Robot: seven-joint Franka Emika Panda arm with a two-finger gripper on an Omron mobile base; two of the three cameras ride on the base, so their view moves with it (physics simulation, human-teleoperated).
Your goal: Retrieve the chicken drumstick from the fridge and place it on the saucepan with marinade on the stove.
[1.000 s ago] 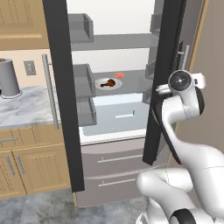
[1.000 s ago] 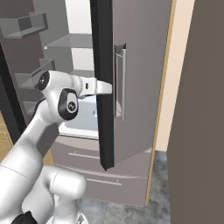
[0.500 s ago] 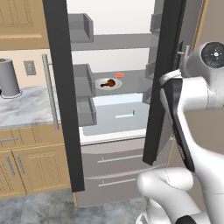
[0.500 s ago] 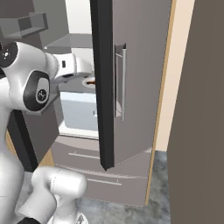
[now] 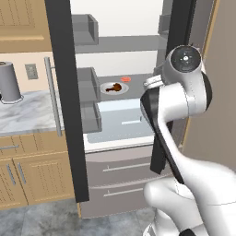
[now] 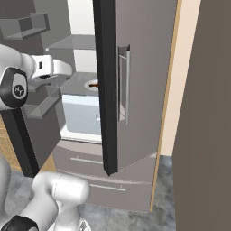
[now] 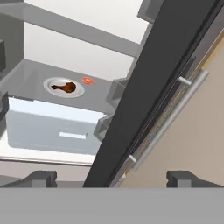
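The fridge stands with both doors open, white inside. On its middle shelf the chicken drumstick lies as a dark reddish-brown lump on a small white plate, also seen as the drumstick and, partly behind the door edge, the drumstick. My gripper is open, with nothing between its fingertips, and hangs in front of the opening, well short of the shelf. The dark edge of the right door crosses close on its right. The saucepan, marinade and stove are out of view.
A small flat red-orange item lies just beyond the plate. Grey door bins line the left door. Below are a pale crisper drawer and two outer drawers. A counter with a grey canister is on the left.
The hand has come off the right door's edge and moved up and left toward the fridge opening. The elbow has risen. Fridge and base stay put.
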